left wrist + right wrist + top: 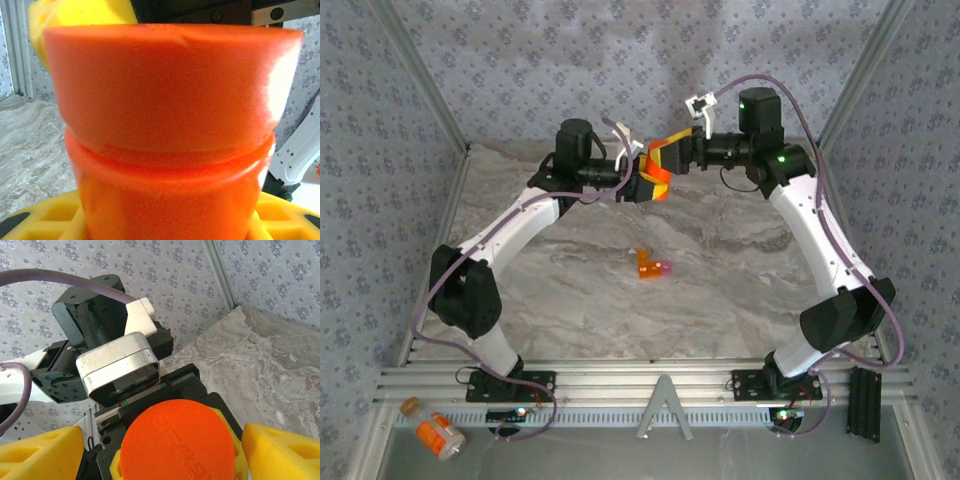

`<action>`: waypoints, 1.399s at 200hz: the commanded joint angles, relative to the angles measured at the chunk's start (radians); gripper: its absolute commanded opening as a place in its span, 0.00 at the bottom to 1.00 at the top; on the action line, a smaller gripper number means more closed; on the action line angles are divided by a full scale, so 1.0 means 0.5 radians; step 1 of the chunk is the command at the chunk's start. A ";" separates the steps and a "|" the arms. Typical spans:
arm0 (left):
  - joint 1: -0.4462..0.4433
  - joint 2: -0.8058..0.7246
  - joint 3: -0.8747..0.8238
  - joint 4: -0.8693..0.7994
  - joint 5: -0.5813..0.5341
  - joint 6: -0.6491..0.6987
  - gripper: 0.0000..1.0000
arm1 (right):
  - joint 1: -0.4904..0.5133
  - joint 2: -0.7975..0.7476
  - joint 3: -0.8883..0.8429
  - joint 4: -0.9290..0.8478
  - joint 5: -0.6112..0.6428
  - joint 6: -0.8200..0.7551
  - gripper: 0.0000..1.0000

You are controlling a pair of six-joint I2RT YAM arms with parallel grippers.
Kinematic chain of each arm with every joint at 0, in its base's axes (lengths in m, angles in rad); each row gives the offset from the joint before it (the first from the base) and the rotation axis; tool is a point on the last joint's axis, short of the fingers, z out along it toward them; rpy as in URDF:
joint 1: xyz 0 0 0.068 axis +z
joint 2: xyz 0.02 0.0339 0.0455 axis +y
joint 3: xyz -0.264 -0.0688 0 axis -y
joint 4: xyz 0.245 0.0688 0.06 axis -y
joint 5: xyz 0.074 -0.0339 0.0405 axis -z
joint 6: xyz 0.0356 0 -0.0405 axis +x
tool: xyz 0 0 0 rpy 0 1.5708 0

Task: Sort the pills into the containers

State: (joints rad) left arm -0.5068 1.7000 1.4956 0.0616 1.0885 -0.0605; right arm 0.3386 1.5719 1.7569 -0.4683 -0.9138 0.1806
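My left end effector clenched the pill bottle. Its cap pointed straight into my right end effector, whose fingers flanked it, apart and not touching.

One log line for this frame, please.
left hand: shut on pill bottle, mid-air | right hand: open around cap | small box: on table

The table is viewed steeply from above and behind the arm bases. The pill bottle is shared by all views, seen very near from both wrists: side-on left, cap-end right
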 commanded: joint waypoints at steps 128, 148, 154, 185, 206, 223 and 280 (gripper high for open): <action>-0.210 -0.182 -0.172 0.289 -0.779 0.125 0.00 | 0.279 -0.152 -0.588 0.532 0.838 0.401 0.43; -0.307 -0.206 -0.291 0.478 -1.058 0.126 0.00 | 0.333 -0.139 -0.712 0.734 1.024 0.578 0.43; -0.335 -0.204 -0.303 0.495 -1.134 0.142 0.00 | 0.338 -0.128 -0.739 0.788 1.046 0.626 0.43; -0.418 -0.170 -0.324 0.526 -1.315 0.175 0.00 | 0.347 -0.067 -0.744 0.876 1.088 0.737 0.44; -0.398 -0.151 -0.326 0.532 -1.326 0.159 0.00 | 0.293 -0.099 -0.719 0.853 1.031 0.716 0.52; -0.329 -0.151 -0.333 0.542 -1.251 0.109 0.00 | 0.184 -0.189 -0.723 0.853 0.920 0.703 0.69; -0.079 -0.153 -0.258 0.493 -0.540 -0.037 0.00 | -0.166 -0.428 -0.676 0.682 0.345 0.446 0.89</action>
State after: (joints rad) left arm -0.5926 1.6608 1.3132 0.2729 0.6041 -0.0723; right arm 0.3031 1.3991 1.3689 -0.0647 -0.5625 0.4835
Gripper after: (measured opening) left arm 0.508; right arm 0.886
